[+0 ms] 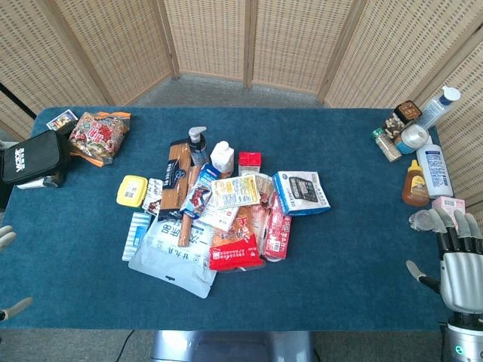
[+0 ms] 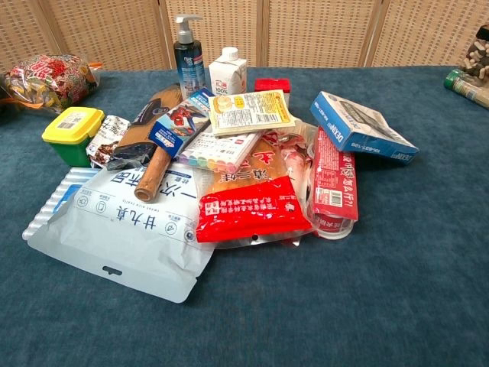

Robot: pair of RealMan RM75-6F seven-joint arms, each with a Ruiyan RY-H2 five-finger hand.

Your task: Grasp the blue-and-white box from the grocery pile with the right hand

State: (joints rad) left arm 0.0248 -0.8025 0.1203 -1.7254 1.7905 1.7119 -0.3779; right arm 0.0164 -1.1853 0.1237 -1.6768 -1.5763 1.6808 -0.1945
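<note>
- Blue-and-white box [image 1: 302,192] at pile's right edge, tilted against red packet [image 1: 278,226].
- Right hand [image 1: 460,264] well apart, fingers [image 1: 441,222] released, grasping nothing.
- Best approached from box's free right side.

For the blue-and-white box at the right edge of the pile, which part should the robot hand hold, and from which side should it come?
Probably best from the right. The blue-and-white box lies tilted, its left end resting on the red packet, while its right end points out over bare table. Closing across the two long edges near that free end looks safest, since nothing crowds it there. The right robot hand is open and already on that side.
</note>
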